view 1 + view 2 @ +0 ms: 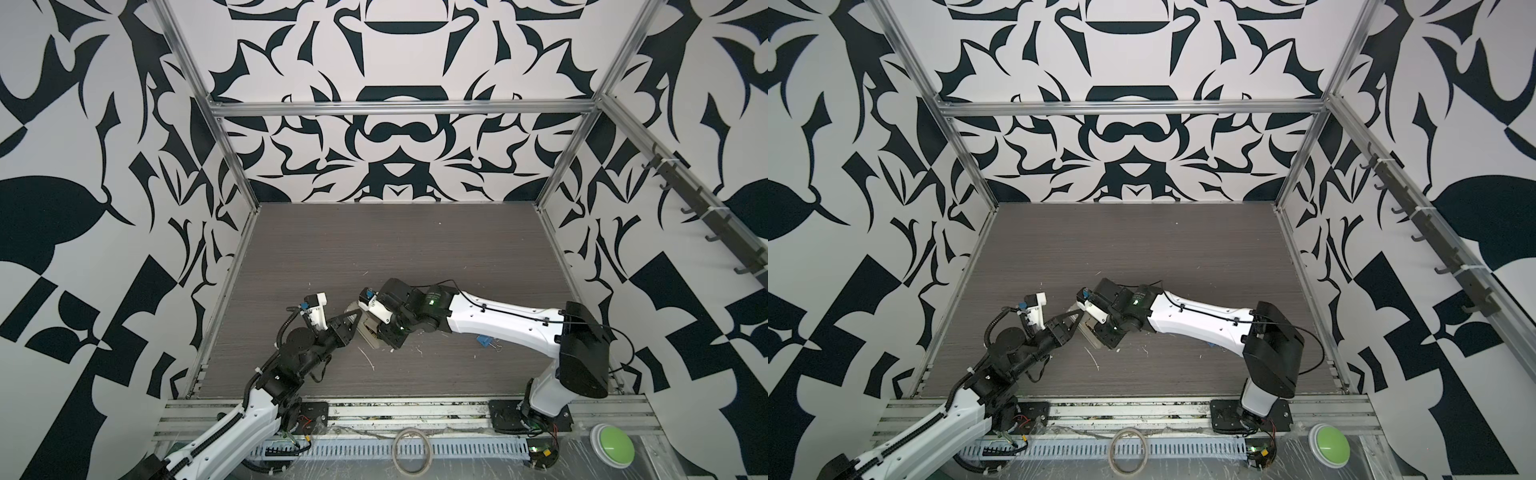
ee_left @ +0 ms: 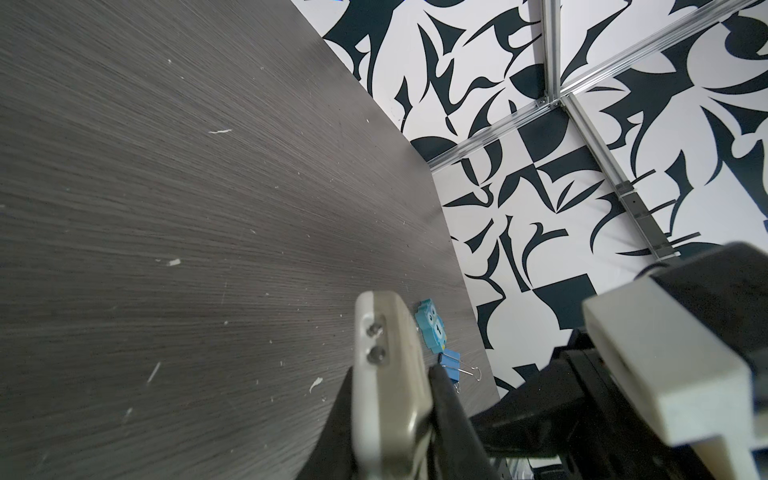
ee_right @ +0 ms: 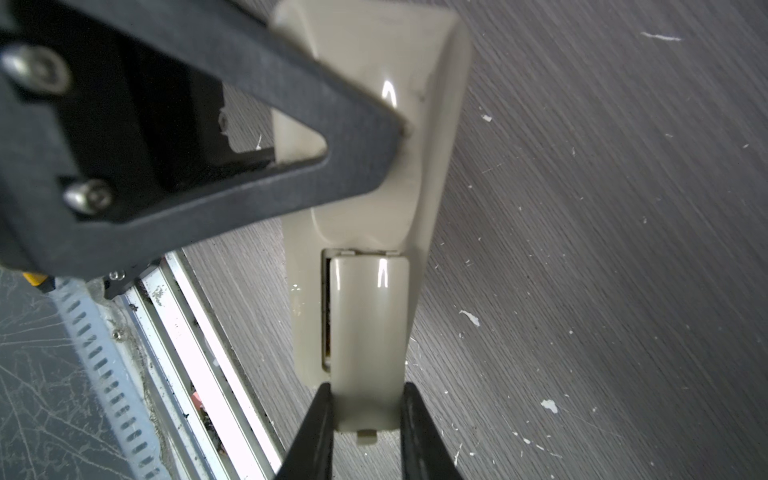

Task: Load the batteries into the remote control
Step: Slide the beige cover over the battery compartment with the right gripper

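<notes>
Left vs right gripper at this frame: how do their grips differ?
The left gripper clamps the remote control by its body; the right gripper pinches only the battery cover. The left gripper grips across the remote's thin dimension, jaws close together; the right gripper spans the cover's width, jaws wider apart. Shared: both are shut on beige plastic parts.

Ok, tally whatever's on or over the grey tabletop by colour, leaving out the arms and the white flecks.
Beige: 2, the remote control and its battery cover.
Blue: 2, the owl figure and the binder clip.
Total: 4.
</notes>
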Controlling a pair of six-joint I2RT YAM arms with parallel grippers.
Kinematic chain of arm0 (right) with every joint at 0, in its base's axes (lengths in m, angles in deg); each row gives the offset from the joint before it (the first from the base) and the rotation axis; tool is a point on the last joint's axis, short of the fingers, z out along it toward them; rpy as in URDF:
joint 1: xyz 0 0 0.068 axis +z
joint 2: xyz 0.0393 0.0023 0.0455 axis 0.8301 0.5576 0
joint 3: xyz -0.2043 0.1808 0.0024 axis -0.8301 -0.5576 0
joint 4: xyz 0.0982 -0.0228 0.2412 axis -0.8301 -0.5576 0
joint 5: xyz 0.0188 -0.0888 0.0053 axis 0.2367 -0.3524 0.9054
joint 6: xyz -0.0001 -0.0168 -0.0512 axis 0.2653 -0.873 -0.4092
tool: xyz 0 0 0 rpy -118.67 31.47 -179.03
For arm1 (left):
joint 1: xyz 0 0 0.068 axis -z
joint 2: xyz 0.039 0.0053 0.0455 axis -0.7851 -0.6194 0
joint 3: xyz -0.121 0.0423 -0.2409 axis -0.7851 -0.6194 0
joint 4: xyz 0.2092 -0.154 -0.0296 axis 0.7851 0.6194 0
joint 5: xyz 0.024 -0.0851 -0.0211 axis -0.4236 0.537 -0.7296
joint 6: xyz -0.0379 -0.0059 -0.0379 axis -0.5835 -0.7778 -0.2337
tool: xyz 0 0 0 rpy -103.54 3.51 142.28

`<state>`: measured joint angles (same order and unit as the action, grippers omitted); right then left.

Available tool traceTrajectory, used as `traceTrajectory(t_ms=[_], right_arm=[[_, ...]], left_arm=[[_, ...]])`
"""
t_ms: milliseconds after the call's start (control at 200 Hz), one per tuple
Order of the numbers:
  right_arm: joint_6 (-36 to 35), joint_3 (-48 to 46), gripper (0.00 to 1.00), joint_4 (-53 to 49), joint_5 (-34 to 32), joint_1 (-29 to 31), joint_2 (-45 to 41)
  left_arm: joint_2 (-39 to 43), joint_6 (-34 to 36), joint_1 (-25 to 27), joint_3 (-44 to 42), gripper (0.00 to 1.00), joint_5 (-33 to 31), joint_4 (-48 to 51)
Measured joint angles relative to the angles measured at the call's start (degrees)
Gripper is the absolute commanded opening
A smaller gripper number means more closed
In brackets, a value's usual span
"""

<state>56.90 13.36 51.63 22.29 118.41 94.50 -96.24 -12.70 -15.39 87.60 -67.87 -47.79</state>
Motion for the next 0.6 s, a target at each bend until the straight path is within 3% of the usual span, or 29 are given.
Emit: traceTrajectory(t_ms=[600], right_arm=[[0.2,0.7,0.0,0.5,0.3,0.0,1.6]], left_arm=[[0.0,-0.8,-0.1,-0.7,0.0,-0.7,-0.4]])
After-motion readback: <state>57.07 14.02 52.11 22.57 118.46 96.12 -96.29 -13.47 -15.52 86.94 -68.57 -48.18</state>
